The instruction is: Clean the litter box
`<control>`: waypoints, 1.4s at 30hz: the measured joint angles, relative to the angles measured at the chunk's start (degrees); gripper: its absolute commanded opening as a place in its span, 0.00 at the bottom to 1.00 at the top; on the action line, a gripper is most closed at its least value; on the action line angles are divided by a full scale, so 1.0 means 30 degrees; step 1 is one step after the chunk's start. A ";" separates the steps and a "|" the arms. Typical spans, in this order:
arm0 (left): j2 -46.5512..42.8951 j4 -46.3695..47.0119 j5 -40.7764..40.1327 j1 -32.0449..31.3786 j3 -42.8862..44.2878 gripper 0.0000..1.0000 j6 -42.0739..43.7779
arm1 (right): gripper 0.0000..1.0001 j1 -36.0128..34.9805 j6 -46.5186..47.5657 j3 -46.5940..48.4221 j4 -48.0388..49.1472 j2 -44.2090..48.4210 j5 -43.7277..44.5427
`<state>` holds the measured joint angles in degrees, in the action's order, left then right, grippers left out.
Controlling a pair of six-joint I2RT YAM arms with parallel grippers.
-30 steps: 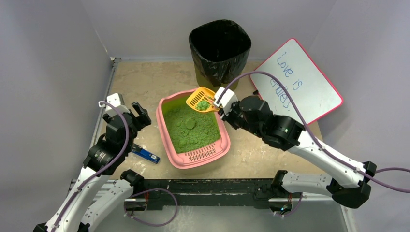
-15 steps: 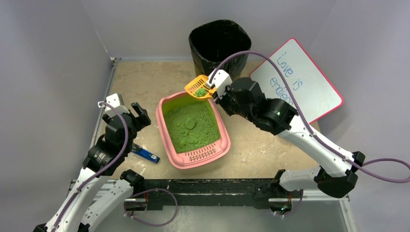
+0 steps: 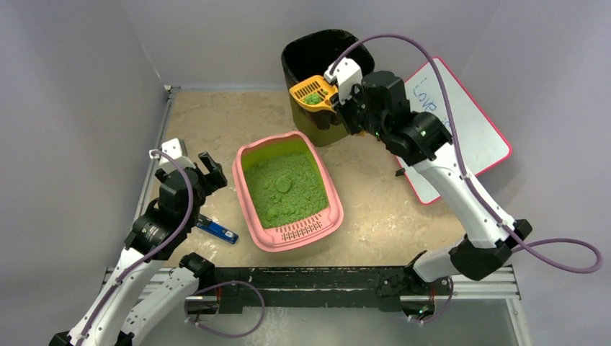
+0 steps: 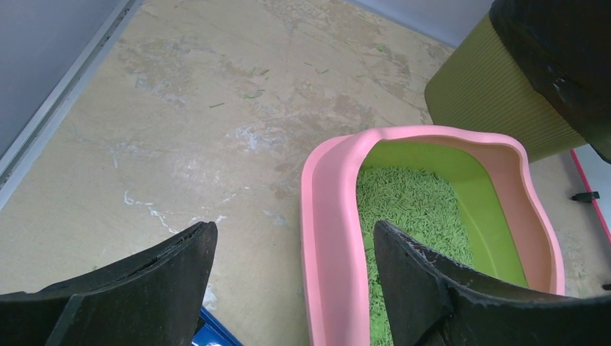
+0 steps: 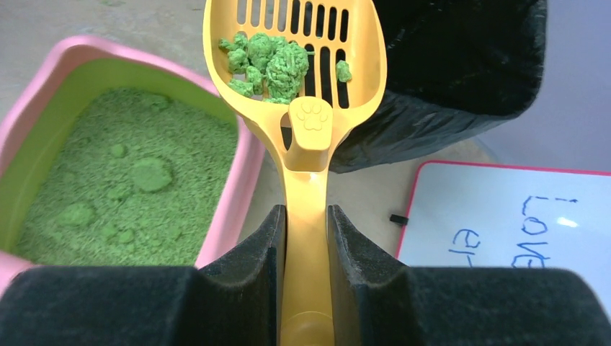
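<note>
Now the litter box point(image 3: 302, 232) sits flat at mid-surface, its grate lip at the 6 o'clock end. The right claw point(image 5: 307, 223) is held well above it, at about 1 o'clock from the box. It is clamped on the handle of a yellow scoop point(image 3: 311, 90), whose slotted bowl carries green clumps point(image 5: 270, 61) at the rim of the black-lined bin point(image 3: 328, 58). The left claw point(image 3: 209, 167) hangs with its fingers spread apart, gripping nothing, just beside the box's 9 o'clock wall; from it the box lies at 3 o'clock.

Pink litter box point(image 3: 301, 232), green litter point(image 3: 284, 189), yellow slotted scoop point(image 5: 306, 191), olive bin point(image 4: 479, 94).
</note>
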<state>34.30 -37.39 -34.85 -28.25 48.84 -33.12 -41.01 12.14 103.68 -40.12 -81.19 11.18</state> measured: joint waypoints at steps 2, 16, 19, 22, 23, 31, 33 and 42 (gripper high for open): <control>0.0066 0.0000 0.0102 0.0000 0.0000 0.80 0.0007 | 0.00 0.0670 0.0233 0.0627 -0.0124 -0.0605 -0.0226; 0.0109 0.0000 0.0328 0.0000 0.0000 0.80 0.0423 | 0.00 0.3504 0.3759 0.6193 -0.0648 -0.4918 -0.0561; 0.0080 0.0000 0.0335 0.0000 0.0000 0.80 0.0415 | 0.00 0.3847 0.4816 0.7002 -0.0699 -0.5909 -0.0474; 0.0073 0.0000 0.0335 0.0000 0.0000 0.80 0.0423 | 0.00 0.4014 0.5952 0.7461 -0.0707 -0.6790 -0.0138; 0.0073 0.0000 0.0342 0.0000 0.0000 0.80 0.0423 | 0.00 0.4065 0.6433 0.7512 -0.0699 -0.7082 -0.0051; -0.0095 0.0000 0.0393 0.0000 0.0000 0.80 0.0423 | 0.00 0.4240 1.0499 0.7490 -0.0532 -0.8400 0.0619; -0.0138 0.0007 0.0401 0.0000 0.0000 0.80 0.0423 | 0.00 0.4306 1.1810 0.7475 -0.0372 -0.8459 0.0721; -0.0182 0.0000 0.0393 0.0000 0.0000 0.80 0.0423 | 0.00 0.4357 1.7238 0.7475 0.0852 -0.8459 0.1545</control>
<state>33.76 -37.39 -33.67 -28.25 48.84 -31.86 -27.94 63.86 126.10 -37.56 -106.56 15.81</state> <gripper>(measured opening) 0.798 0.255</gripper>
